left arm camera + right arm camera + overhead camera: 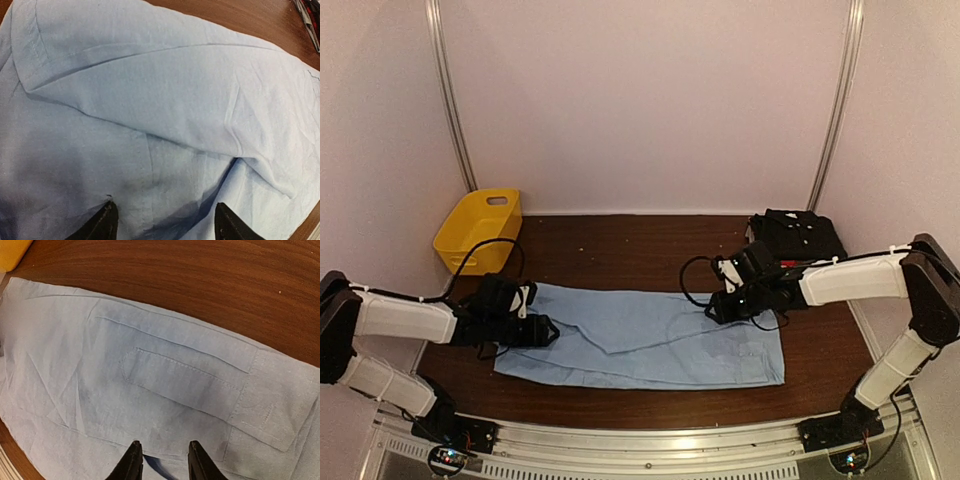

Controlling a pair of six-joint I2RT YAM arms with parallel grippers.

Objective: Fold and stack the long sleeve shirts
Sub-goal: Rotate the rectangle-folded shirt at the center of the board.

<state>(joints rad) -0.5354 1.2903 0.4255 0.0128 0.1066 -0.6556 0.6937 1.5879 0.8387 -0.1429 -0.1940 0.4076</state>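
The light blue long sleeve shirt (650,345) lies flat as a long band across the table's middle, one sleeve folded over its body. The cuff (270,412) of that sleeve shows in the right wrist view. My left gripper (548,330) hovers over the shirt's left end, its jaws wide open over the cloth (165,150) with nothing between them. My right gripper (720,306) is over the shirt's far right part; its jaws stand a little apart above the fabric (165,390), holding nothing. A black shirt (798,236) lies folded at the back right.
A yellow plastic basket (480,230) stands at the back left corner. Bare brown table (620,250) runs behind the blue shirt. White walls close in the back and sides. The right arm's cable loops near the shirt's far edge (692,280).
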